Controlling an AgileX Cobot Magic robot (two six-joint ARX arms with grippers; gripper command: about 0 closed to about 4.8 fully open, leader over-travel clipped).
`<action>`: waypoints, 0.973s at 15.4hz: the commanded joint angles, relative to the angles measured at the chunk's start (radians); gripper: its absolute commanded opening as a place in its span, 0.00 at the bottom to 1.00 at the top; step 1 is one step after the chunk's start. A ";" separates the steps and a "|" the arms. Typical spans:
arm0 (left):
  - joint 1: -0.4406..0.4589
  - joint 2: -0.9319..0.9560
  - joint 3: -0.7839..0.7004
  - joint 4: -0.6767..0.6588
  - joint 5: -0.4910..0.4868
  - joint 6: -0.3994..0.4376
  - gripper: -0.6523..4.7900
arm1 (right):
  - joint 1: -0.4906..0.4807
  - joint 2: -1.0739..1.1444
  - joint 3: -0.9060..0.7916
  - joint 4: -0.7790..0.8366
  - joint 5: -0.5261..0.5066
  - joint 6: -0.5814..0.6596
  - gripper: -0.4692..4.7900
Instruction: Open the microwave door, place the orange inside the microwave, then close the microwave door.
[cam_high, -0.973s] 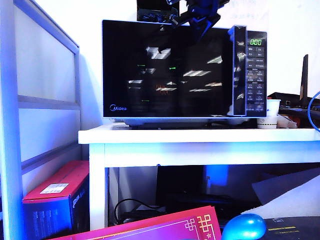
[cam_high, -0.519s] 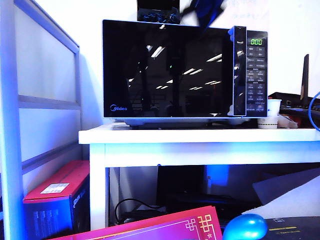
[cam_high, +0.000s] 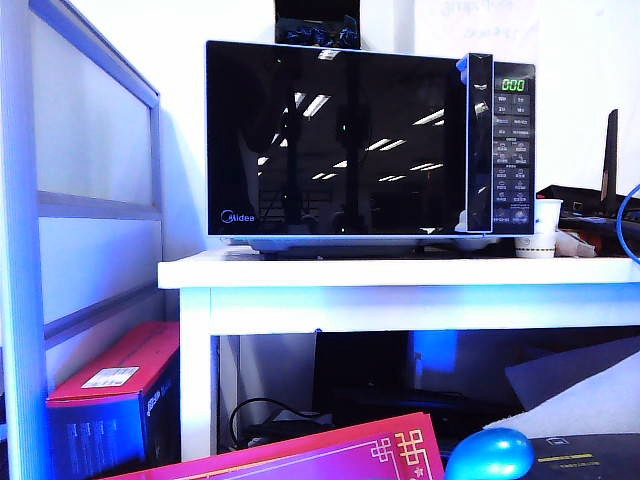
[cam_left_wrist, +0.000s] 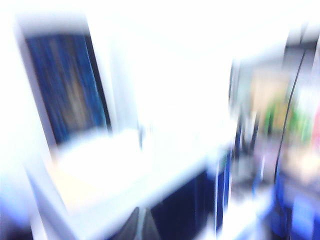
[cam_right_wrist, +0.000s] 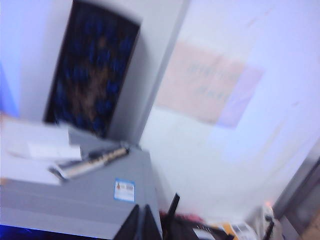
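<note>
The black microwave (cam_high: 370, 140) stands on a white table (cam_high: 400, 272), green digits lit on its button panel (cam_high: 512, 150). Its glossy door (cam_high: 330, 140) is closed, the tall handle bar (cam_high: 480, 140) at its right edge. The orange is out of view. Neither arm shows in the exterior view. In the right wrist view my right gripper (cam_right_wrist: 142, 222) is shut on nothing, above the microwave's grey top (cam_right_wrist: 75, 200). The left wrist view is badly blurred; my left gripper (cam_left_wrist: 141, 225) shows two dark fingers pressed together over a white surface.
A paper cup (cam_high: 545, 225) and dark devices sit right of the microwave. A white panelled frame (cam_high: 90, 210) stands at the left. Under the table are a red box (cam_high: 110, 390), a red folder (cam_high: 330, 455) and a glossy blue egg-shaped thing (cam_high: 488, 455).
The dark arm that hung above the microwave's top right has risen out of the exterior view. The reflections in the door glass have shifted; the door stays closed.
</note>
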 joint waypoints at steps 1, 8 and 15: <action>0.000 -0.192 0.006 -0.004 0.001 -0.003 0.11 | 0.002 -0.157 0.003 -0.065 -0.131 0.083 0.09; 0.001 -0.617 0.006 -0.118 -0.076 0.005 0.11 | 0.002 -0.426 0.003 -0.240 -0.345 0.095 0.09; 0.008 -0.699 -0.130 -0.412 -0.072 -0.014 0.11 | 0.001 -0.552 -0.224 -0.330 -0.423 0.157 0.09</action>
